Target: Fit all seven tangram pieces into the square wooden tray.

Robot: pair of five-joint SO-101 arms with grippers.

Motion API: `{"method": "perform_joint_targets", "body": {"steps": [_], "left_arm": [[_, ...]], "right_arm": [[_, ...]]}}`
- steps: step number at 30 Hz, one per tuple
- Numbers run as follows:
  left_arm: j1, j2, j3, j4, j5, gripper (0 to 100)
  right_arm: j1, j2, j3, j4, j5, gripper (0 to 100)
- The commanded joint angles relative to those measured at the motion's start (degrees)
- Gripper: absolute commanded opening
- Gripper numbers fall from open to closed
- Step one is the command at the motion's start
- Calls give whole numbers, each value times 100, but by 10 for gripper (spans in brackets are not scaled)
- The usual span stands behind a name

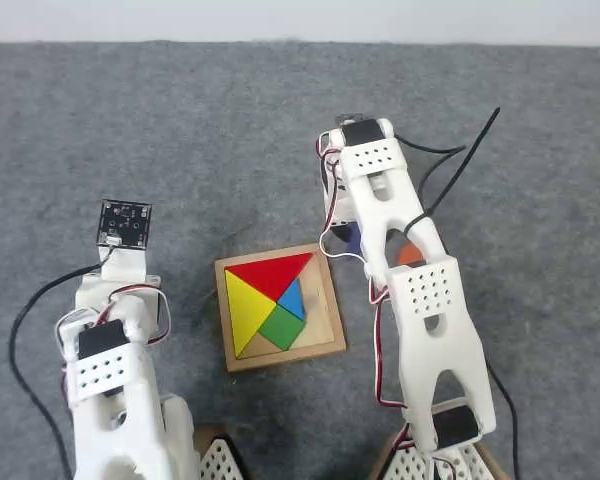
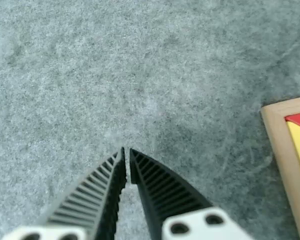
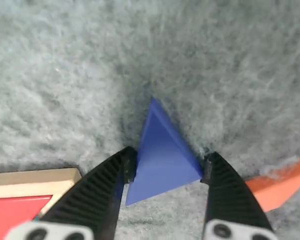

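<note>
Two arms stand over grey carpet (image 1: 180,120).

- Right arm (image 1: 420,290): stretched forward, wrist pitched down just past the tray's far right corner.
- Right gripper (image 3: 168,159): part-way closed, fingers pressed against two sides of the dark blue triangle (image 3: 162,150), which lies on the carpet.
- Orange piece (image 3: 277,187): just beside the triangle, on the side away from the tray.
- Left arm (image 1: 105,360): folded back, left of the tray.
- Left gripper (image 2: 127,152): tips together with nothing between them, above open carpet.
- Square wooden tray (image 1: 280,358): between the arms. Red piece (image 1: 270,272), yellow piece (image 1: 242,310), light blue piece (image 1: 293,298) and green piece (image 1: 282,325) are seated, with bare wood along its right side.
</note>
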Motion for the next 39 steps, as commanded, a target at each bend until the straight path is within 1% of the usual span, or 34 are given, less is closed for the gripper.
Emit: {"method": "perform_joint_targets", "body": {"steps": [1,7,11,18,24,28,30,33,39], "left_arm": [[-53,-141,-40,-114,-70,13],[-53,-141,-40,-114,-70,13],[-53,-141,-40,-114,-70,13],[-53,-141,-40,-114,-70,13],[-53,-141,-40,-114,-70,13],[-53,-141,-40,-114,-70,13],[-53,-141,-40,-114,-70,13],[-53,-141,-40,-114,-70,13],[-53,-141,-31,-114,-70,13]], "right_arm": [[75,-593,-97,224,132,187],[84,-716,-79,251,237,186],[57,-980,211,251,255,186],[48,-2053,1292,242,264,186],[22,-3011,2646,215,255,186],[-286,-3591,3578,101,255,172],[-558,-3837,4053,-57,229,147],[-1015,-4084,4624,-303,211,141],[-1481,-4180,5020,-470,255,141]]}}
